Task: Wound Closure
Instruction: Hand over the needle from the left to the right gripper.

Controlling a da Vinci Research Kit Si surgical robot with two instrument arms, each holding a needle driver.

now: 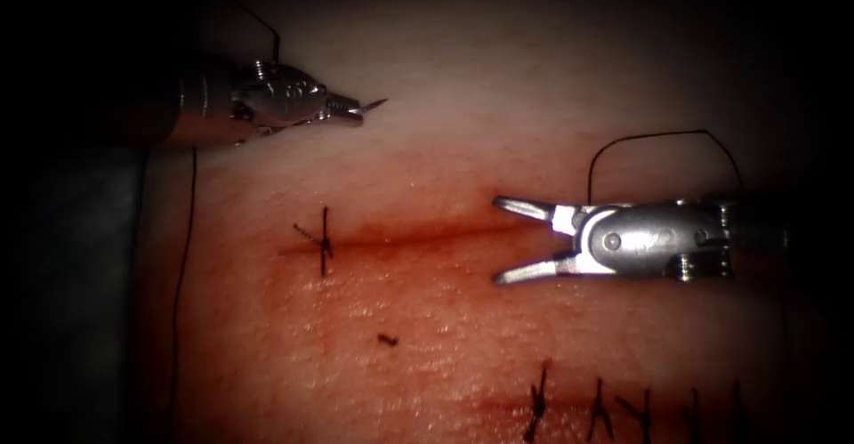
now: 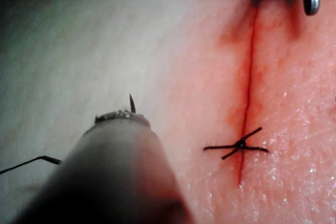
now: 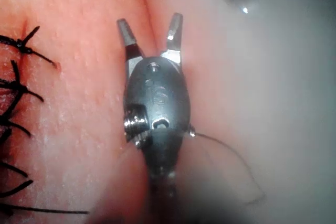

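Observation:
My left tool [image 1: 354, 111] hovers over pale tissue above the cut's left part, jaws shut on the needle [image 1: 375, 104]. Only the needle's short pointed end sticks out past the jaws, clear of the tissue, and shows as a tip [image 2: 132, 103] in the left wrist view. Thread [image 1: 189, 230] hangs down from this tool. The cut [image 1: 418, 235] runs across, with one knotted stitch [image 1: 323, 241] near its left end. My right tool [image 1: 498, 239] stands open at the cut's right end, one jaw on each side, holding nothing. Its fingers [image 3: 175, 27] spread wide over the cut.
A thread loop [image 1: 658, 134] arches above the right tool's wrist. A short cut piece of thread [image 1: 387, 340] lies below the cut. A second, closed cut with several stitches [image 1: 600, 408] runs along the lower right. Red fluid stains the tissue around the cut.

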